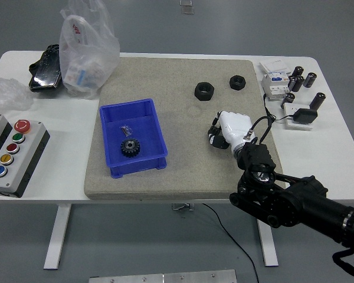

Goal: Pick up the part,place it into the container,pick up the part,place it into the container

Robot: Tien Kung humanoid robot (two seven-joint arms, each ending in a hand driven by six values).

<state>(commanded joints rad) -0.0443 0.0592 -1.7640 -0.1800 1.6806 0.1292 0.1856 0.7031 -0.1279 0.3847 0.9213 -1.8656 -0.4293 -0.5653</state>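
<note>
The right hand [224,132] is clenched, seemingly empty; both nuts [204,91] lie at its 12 o'clock, so a blind reach risks missing them.

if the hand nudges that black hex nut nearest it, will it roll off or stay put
The hex nut lies flat on the grey mat, so it would probably slide rather than roll. The mat looks textured, which likely slows any sliding. It looks like solid metal, so probably stiff and heavy for its size. The right hand has curled fingers now.
</note>
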